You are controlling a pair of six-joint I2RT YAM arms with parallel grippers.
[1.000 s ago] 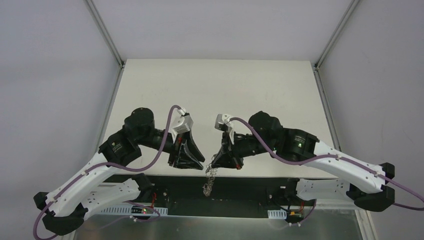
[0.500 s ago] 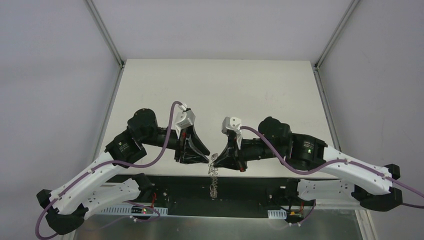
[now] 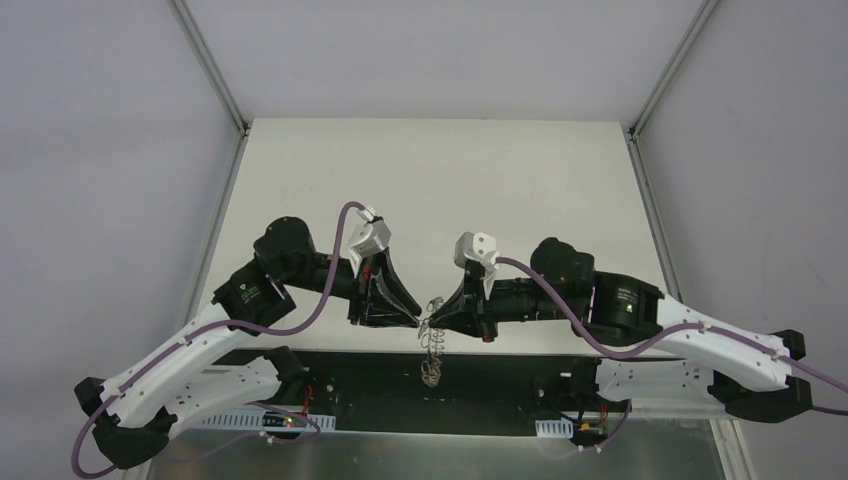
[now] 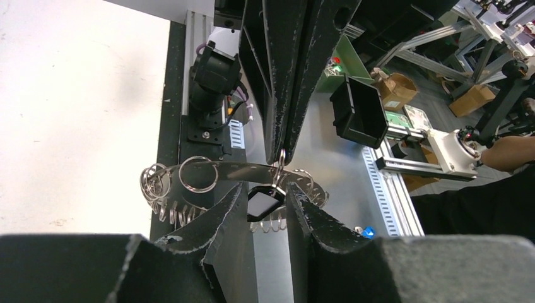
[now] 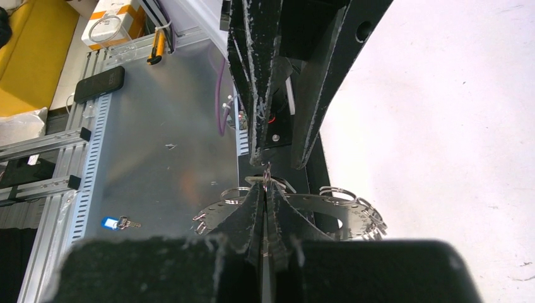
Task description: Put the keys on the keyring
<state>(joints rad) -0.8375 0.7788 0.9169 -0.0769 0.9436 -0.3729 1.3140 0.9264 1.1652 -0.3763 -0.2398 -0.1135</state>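
Right pincer (image 5: 265,211) fingers pressed together on keyring (image 5: 303,211) rim, left pincer (image 5: 272,151) tips just above, ring with wire loops hanging past white counter (image 5: 441,126) edge, blue-tagged key (image 5: 117,222) on metal floor below

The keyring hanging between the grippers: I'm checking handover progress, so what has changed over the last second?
The right gripper has turned and the left gripper has edged toward it, so their tips now meet. The keyring has moved with them and hangs shorter below the tips. Unchanged: the right gripper stays shut on the keyring, which still hangs over the table's near edge.
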